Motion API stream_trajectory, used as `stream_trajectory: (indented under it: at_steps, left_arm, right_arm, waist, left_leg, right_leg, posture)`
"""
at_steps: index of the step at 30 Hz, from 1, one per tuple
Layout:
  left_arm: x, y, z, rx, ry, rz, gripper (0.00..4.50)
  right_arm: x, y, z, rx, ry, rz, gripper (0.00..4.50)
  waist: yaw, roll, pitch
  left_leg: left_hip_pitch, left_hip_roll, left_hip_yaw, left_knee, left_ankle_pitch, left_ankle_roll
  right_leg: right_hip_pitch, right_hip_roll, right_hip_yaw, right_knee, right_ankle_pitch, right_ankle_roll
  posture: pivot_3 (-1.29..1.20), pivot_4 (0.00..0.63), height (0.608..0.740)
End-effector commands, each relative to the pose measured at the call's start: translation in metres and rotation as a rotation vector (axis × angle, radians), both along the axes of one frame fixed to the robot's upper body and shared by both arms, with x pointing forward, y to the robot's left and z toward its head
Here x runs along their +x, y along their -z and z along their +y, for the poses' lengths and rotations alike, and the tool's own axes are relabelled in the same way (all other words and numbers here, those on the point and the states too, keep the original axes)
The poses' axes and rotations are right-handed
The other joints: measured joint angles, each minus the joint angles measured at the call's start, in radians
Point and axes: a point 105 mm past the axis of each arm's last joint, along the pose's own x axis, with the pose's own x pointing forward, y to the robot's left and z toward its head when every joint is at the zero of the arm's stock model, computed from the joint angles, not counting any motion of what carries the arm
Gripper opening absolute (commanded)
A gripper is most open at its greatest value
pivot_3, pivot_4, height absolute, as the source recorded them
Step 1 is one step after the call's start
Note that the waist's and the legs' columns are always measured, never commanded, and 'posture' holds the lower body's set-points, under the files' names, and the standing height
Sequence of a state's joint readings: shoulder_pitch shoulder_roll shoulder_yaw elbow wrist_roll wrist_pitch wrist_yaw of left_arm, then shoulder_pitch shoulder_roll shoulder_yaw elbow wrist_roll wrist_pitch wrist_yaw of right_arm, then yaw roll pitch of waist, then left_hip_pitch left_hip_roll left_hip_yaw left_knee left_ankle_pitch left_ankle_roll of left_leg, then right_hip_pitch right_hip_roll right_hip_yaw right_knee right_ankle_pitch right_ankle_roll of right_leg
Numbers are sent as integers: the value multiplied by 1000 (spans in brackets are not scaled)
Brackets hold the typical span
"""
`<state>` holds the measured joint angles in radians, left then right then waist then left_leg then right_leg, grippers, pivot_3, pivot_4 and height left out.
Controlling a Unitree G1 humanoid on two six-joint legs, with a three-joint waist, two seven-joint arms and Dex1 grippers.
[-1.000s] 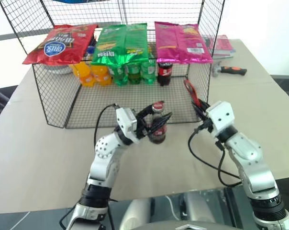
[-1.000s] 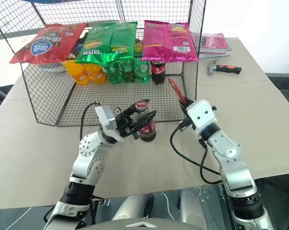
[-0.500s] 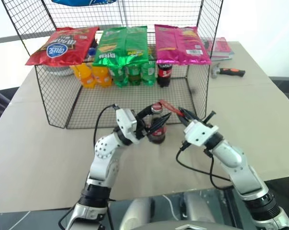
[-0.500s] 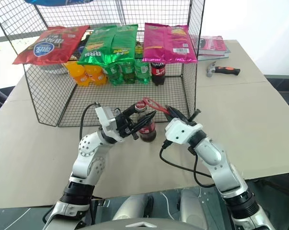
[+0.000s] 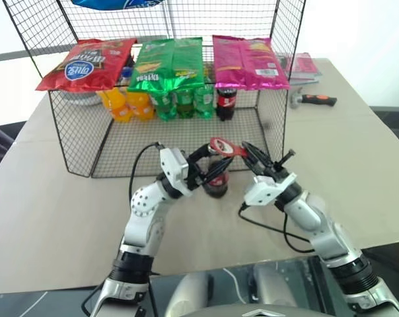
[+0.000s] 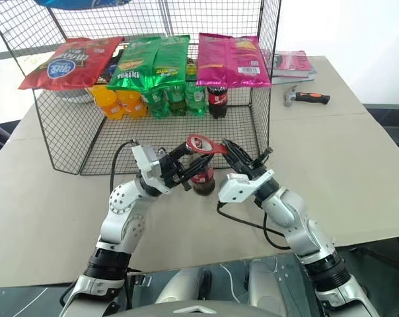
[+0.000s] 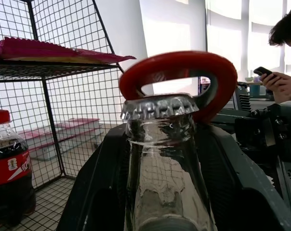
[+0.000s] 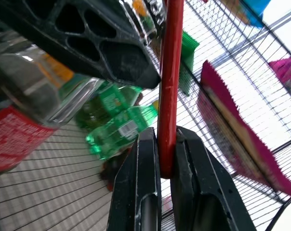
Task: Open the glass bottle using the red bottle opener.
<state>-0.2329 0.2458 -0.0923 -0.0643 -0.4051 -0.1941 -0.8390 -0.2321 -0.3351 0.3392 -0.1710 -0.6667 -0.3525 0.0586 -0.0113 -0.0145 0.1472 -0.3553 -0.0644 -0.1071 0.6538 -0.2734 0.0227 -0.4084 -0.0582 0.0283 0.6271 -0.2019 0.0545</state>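
Glass bottle (image 5: 217,179) sits clamped in my L gripper (image 5: 209,173), just in front of the wire rack (image 5: 74,148). Glass is stiff, slick, breakable, so I'd hold round the neck, as now. Red bottle opener (image 5: 227,148) is thin and rigid; R gripper (image 5: 257,156) is pinched on its handle, loop over the cap (image 7: 159,106). Both forearms angle inward, grippers tilted up.

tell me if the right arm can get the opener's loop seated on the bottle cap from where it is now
Probably yes. The right gripper, shut on the red bottle opener, has the loop right at the crown cap, nothing between them. The left gripper grips the glass bottle lower down, leaving the cap exposed.
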Motion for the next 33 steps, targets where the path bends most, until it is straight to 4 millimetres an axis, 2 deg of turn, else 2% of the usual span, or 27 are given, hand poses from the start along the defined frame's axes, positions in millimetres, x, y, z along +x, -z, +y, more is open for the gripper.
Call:
stream_trajectory:
  at_steps: [1,7,12,20,25,33]
  left_arm:
    - [3,17,-6,40,3,75,1892]
    - [5,13,-5,35,-13,75,1892]
    - [3,12,-5,43,-1,80,1892]
    - [3,14,-1,45,-17,81,1892]
    - [3,14,1,52,-26,78,1892]
    - [1,23,4,114,-36,99,1892]
  right_arm:
    - [-6,11,24,-50,-57,-9,0]
    - [-11,22,31,-16,-84,50,0]
    - [-16,32,26,2,-102,119,0]
    - [-11,16,18,21,-101,72,0]
    - [-11,26,16,-50,-110,65,0]
    - [-14,30,20,-123,-144,31,0]
  waist:
    - [0,0,0]
    - [0,0,0]
    - [-1,0,-1]
    - [0,1,-1]
    - [0,1,0]
    - [-1,1,-1]
  left_leg:
    - [1,0,0,0,0,0]
    - [7,0,0,-1,-2,3]
    - [11,1,-1,-1,-2,3]
    - [11,1,-2,-2,-2,3]
    - [11,1,-2,-2,-2,3]
    - [11,1,-2,-3,-2,3]
  right_leg:
    - [1,0,0,0,0,0]
    - [7,0,0,-1,-1,-1]
    - [12,0,0,-1,-5,0]
    - [12,0,0,-2,-5,0]
    - [12,0,0,-2,-5,0]
    - [12,0,0,-2,-5,0]
  posture:
    - [0,150,740]
    - [0,150,740]
    - [0,150,740]
    - [0,150,740]
    - [0,150,740]
    - [0,150,740]
